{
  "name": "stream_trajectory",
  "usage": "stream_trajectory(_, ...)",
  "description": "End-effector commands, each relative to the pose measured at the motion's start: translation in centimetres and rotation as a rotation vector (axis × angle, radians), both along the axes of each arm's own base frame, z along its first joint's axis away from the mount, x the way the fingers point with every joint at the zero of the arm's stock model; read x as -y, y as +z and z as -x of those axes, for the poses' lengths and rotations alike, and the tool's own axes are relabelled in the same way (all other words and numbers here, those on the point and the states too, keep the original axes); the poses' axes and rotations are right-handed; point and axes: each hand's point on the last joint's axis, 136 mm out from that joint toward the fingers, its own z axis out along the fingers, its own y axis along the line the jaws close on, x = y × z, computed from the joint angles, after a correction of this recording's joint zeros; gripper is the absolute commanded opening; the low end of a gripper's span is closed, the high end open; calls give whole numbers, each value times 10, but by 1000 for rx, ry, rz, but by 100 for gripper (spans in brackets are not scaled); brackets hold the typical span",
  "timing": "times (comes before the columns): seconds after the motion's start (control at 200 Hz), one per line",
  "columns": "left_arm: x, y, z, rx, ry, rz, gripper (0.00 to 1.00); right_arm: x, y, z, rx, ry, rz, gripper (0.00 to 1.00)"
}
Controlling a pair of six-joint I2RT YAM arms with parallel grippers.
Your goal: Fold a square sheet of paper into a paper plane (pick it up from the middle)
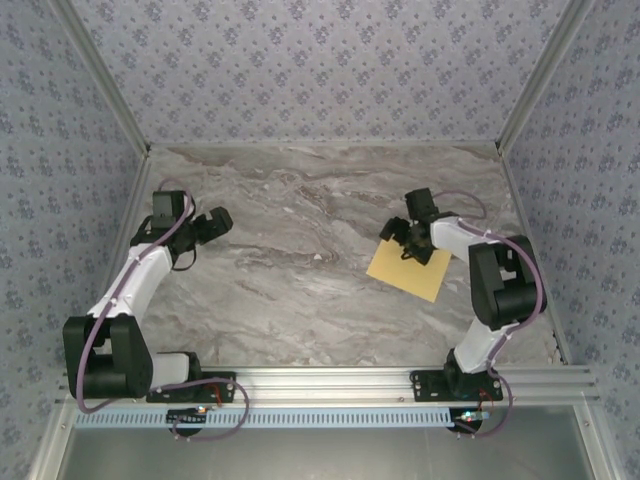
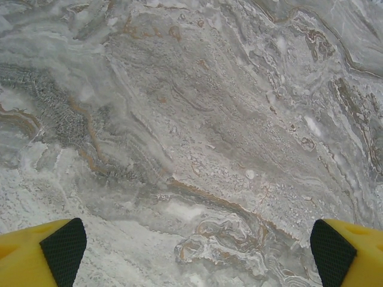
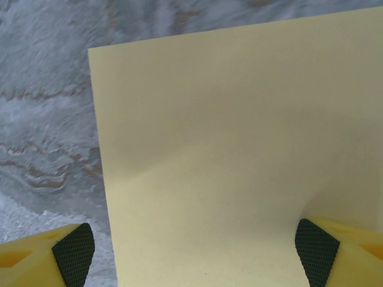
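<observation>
The square sheet of paper (image 1: 412, 274), plain yellow, lies flat on the marble table at the right. My right gripper (image 1: 408, 243) hangs low over its far left corner, open. In the right wrist view the sheet (image 3: 227, 149) spans most of the gap of the gripper (image 3: 194, 254). The right fingertip (image 3: 317, 251) presses on the paper, which bulges up slightly beside it. The left fingertip (image 3: 75, 254) stands over bare table just off the sheet's edge. My left gripper (image 1: 222, 222) is open above bare marble at the far left, its pads (image 2: 63, 248) wide apart around nothing.
Patterned walls enclose the marble table (image 1: 300, 260) on three sides. The aluminium rail (image 1: 330, 385) with both arm bases runs along the near edge. The right wall stands close to the right arm's elbow (image 1: 505, 285).
</observation>
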Motion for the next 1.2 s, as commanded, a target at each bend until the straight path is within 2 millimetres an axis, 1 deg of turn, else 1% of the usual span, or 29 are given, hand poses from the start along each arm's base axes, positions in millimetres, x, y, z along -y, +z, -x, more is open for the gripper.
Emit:
stream_trajectory(0.0, 6, -2, 1, -17, -17, 20, 99, -42, -17, 18, -86, 106, -64, 92)
stream_trajectory(0.05, 6, -3, 1, -18, -17, 19, 99, -60, -20, 24, -97, 155, -69, 92)
stream_trajectory(0.15, 8, -5, 1, -25, -22, 20, 99, -98, -28, 45, -136, 258, -61, 91)
stream_trajectory(0.23, 9, -8, 2, -34, -25, 20, 99, -121, -29, 64, -155, 328, -25, 91)
stream_trajectory(0.285, 10, -10, 2, -40, -27, 18, 99, -136, -26, 73, -154, 385, 5, 91)
stream_trajectory(0.325, 11, -11, 2, -44, -30, 19, 99, -143, -22, 77, -153, 416, 30, 90)
stream_trajectory(0.37, 12, -11, 2, -47, -33, 19, 99, -148, -13, 78, -141, 456, 59, 91)
stream_trajectory(0.405, 13, -11, 2, -49, -36, 18, 99, -145, -4, 77, -132, 471, 96, 91)
stream_trajectory(0.435, 13, -11, 3, -51, -37, 18, 99, -139, 3, 77, -124, 476, 127, 91)
stream_trajectory(0.44, 13, -11, 3, -52, -36, 18, 99, -141, 8, 72, -106, 475, 127, 91)
stream_trajectory(0.47, 14, -11, 3, -52, -36, 20, 99, -136, 22, 68, -91, 468, 150, 92)
stream_trajectory(0.54, 16, -11, 3, -55, -41, 24, 99, -115, 45, 60, -59, 432, 224, 98)
stream_trajectory(0.565, 17, -12, 3, -55, -45, 26, 99, -108, 50, 60, -56, 428, 254, 100)
stream_trajectory(0.615, 20, -12, 3, -58, -51, 32, 99, -99, 55, 61, -62, 433, 302, 100)
stream_trajectory(0.655, 21, -14, 3, -63, -54, 33, 99, -95, 52, 64, -88, 443, 325, 100)
stream_trajectory(0.725, 23, -16, 4, -72, -62, 32, 99, -94, 37, 72, -159, 458, 335, 100)
stream_trajectory(0.814, 25, -18, 4, -82, -68, 31, 99, -106, 22, 76, -200, 468, 314, 100)
stream_trajectory(0.934, 27, -20, 5, -93, -74, 34, 99, -121, 14, 73, -206, 452, 284, 100)
stream_trajectory(1.194, 28, -22, 5, -102, -77, 36, 99, -124, -4, 69, -245, 417, 294, 100)
